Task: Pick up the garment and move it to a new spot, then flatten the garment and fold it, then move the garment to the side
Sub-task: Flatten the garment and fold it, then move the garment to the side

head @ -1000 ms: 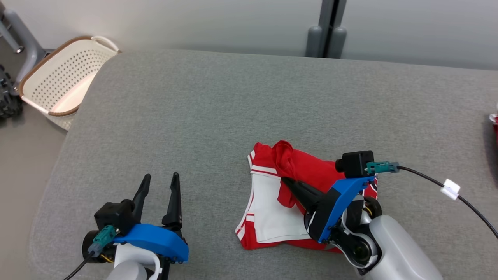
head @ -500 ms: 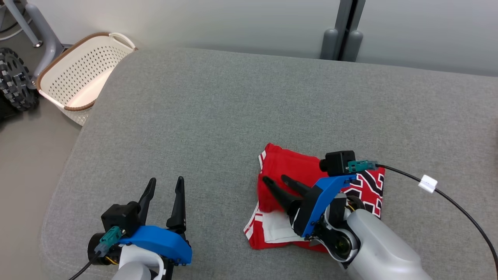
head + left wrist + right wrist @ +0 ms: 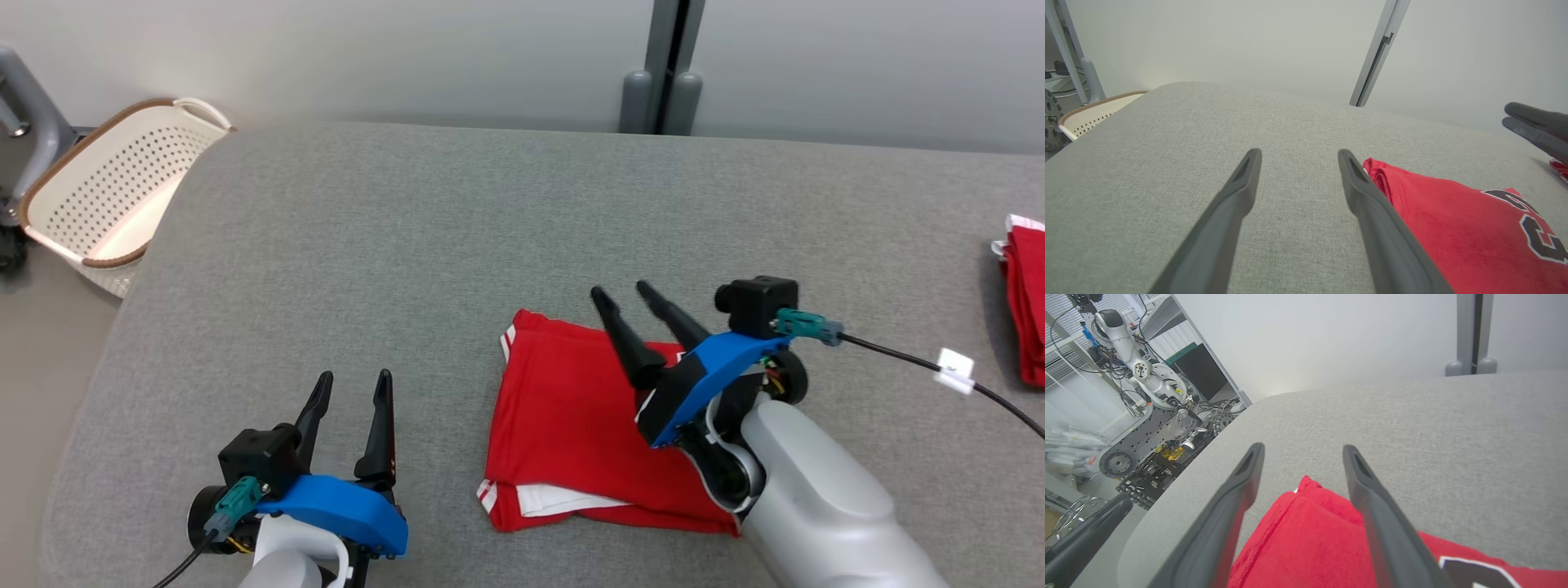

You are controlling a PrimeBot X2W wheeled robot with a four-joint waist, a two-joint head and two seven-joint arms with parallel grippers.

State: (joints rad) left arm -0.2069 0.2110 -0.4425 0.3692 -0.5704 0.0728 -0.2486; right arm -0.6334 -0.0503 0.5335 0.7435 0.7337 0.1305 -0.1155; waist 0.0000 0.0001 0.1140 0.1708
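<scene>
1. Head view first: the garment [image 3: 571, 425] lies folded in a flat red block on the grey table [image 3: 408, 245]. It's near the front edge and right of centre, with a white band peeking out at its near-left corner.
2. Right gripper [image 3: 620, 289] is directly over it! The two fingers angle up and to the left, their tips poking just past the garment's far edge. The jaws are spread wide, with nothing between them.
3. The pale right forearm comes in from the lower right and covers the garment's near-right corner. The blue wrist mount and its camera ride above the cloth's right side.
4. Right wrist view: a plump red corner of the garment [image 3: 1310, 539] shows between and below the two parted fingers. Black-and-white lettering runs off at the bottom right, and bare grey table lies ahead of the tips.
5. Left gripper [image 3: 354, 376] hovers at the front left, fingers pointing away from the robot. Its jaws are wide open and empty, and a strip of bare table separates it from the garment's left edge.
6. Left wrist view: the garment lies to the right of the right-hand finger, showing part of its black-and-white print.
7. Around the edges: a white basket [image 3: 106, 196] stands beyond the table's far-left corner. More red cloth [image 3: 1024, 302] lies at the right edge, well apart from the garment.
</scene>
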